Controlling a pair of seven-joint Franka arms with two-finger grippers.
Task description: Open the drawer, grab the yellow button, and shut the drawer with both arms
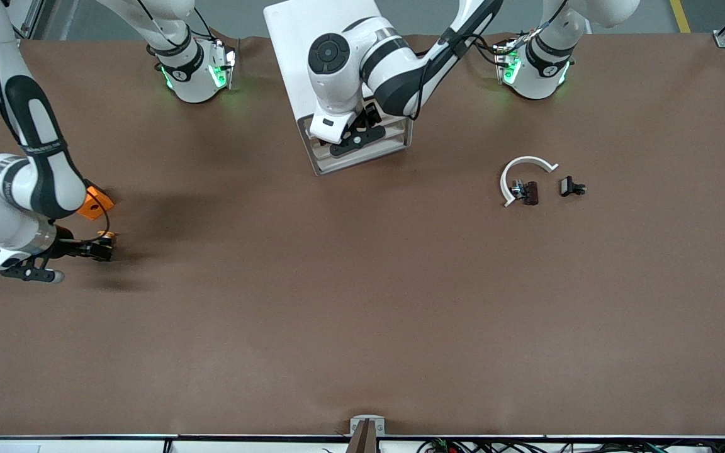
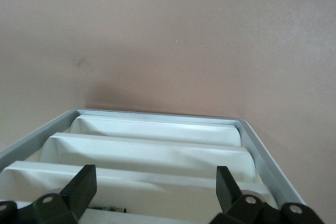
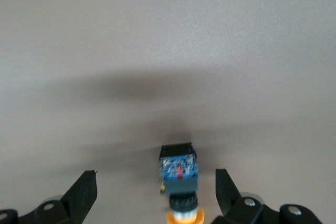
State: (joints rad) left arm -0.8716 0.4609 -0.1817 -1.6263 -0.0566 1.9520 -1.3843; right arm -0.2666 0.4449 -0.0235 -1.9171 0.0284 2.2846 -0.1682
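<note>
The button (image 3: 180, 174), with a blue-black body and a yellow-orange cap, lies on the brown table between the spread fingers (image 3: 83, 192) of my right gripper (image 3: 156, 184), touched by neither. In the front view this button (image 1: 107, 238) shows at the right arm's end of the table, at the tip of the open right gripper (image 1: 102, 250). My left gripper (image 1: 356, 133) hangs open over the white cabinet (image 1: 312, 38), just above its stepped drawer fronts. The highest drawer (image 2: 157, 195) lies right under the left gripper (image 2: 156, 187), a thin dark slit along its edge.
An orange-and-black block (image 1: 95, 203) sits beside the right arm's wrist, a little farther from the front camera than the button. Toward the left arm's end lie a white curved strip (image 1: 523, 165) with a black clip (image 1: 528, 192) and another clip (image 1: 571, 187).
</note>
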